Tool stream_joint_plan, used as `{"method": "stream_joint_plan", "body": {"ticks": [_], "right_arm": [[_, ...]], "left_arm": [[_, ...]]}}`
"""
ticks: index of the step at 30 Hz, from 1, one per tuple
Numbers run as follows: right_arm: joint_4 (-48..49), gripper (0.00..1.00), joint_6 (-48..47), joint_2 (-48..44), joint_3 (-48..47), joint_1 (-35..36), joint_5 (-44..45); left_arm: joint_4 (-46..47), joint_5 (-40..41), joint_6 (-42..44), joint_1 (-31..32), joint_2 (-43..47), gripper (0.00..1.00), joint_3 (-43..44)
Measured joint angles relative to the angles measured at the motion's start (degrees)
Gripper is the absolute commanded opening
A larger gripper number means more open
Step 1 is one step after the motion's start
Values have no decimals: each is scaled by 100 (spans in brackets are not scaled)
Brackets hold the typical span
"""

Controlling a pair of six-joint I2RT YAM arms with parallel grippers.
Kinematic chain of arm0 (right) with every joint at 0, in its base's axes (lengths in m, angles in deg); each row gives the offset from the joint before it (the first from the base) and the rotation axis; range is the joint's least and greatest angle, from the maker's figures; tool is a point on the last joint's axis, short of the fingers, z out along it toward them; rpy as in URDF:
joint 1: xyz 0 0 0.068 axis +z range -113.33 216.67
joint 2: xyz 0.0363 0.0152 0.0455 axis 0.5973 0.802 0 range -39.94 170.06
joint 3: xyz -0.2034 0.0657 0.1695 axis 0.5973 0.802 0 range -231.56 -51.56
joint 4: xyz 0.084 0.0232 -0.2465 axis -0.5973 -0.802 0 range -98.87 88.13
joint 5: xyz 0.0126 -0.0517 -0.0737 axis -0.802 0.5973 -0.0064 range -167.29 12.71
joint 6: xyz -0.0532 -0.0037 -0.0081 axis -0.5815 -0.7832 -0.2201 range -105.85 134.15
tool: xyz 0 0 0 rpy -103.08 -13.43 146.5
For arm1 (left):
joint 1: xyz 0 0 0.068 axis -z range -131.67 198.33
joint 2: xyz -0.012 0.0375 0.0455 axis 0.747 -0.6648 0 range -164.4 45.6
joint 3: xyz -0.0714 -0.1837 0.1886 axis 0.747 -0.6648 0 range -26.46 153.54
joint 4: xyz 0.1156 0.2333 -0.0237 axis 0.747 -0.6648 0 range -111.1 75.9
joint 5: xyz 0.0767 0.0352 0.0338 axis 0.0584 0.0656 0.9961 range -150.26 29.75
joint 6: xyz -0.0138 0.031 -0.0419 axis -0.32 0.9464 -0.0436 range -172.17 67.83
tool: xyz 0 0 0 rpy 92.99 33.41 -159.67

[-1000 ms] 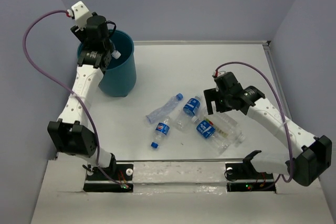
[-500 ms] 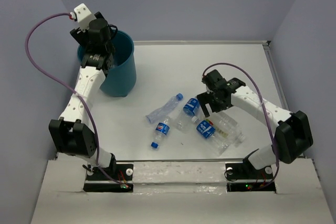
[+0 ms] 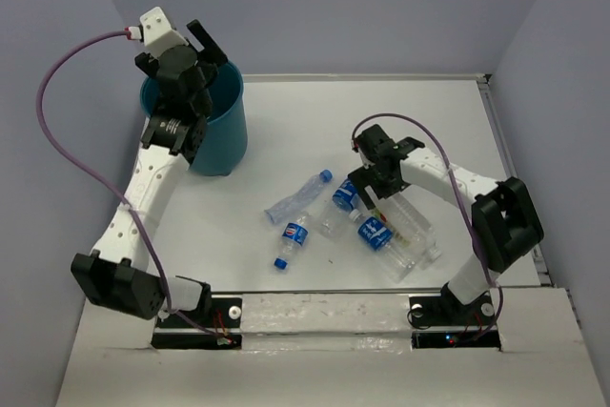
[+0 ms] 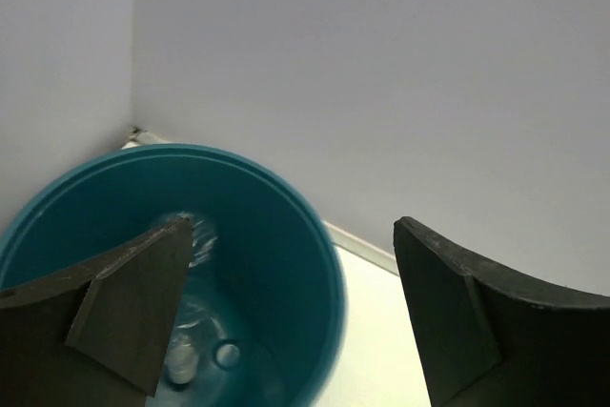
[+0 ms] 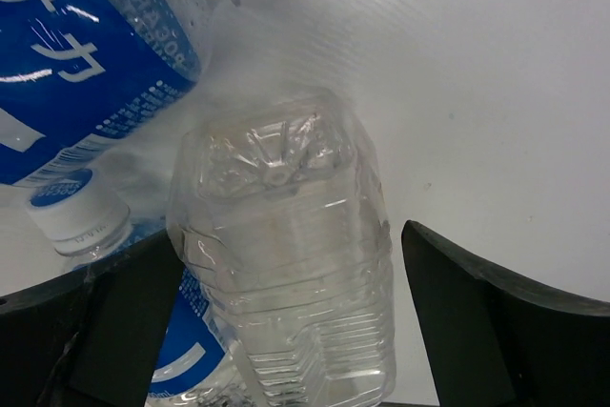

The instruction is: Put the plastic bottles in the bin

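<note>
Two grippers are wide open, one over the bin and one down at the plastic bottles.
The left gripper hangs over the teal bin at the far left of the table, with its fingers spread and nothing between them. A see-through bottle lies down inside the bin. The right gripper is low over the pile of plastic bottles, near the middle of the table and a bit to the right. Its fingers are spread too, one on each side of a big clear bottle that lies flat, and they do not squeeze it. Bottles with blue labels lie just beside it. One small bottle lies nearer and further left.
</note>
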Motion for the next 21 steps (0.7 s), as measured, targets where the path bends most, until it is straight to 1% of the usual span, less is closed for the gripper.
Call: {"method": "stream_joint_plan", "body": {"ticks": [4, 6, 12, 14, 17, 18, 21], "right_arm": [[247, 96, -219, 109, -76, -131, -170], [339, 91, -271, 201, -70, -247, -197], [511, 80, -317, 299, -59, -555, -46], [538, 72, -326, 254, -59, -592, 55], [592, 65, -339, 179, -59, -627, 249], [610, 63, -345, 151, -59, -627, 356], [619, 63, -343, 57, -59, -660, 595]], "left_arm": [[131, -205, -55, 487, 713, 97, -271], [186, -428, -101, 608, 1073, 99, -496], [186, -1294, -249, 651, 1989, 99, -1305], [157, -1609, -251, 656, 2291, 99, -1565], [131, -1853, -243, 669, 2697, 99, -1875], [127, -1906, -240, 678, 2907, 99, -2031], [103, -1956, -238, 678, 3375, 99, -2404]]}}
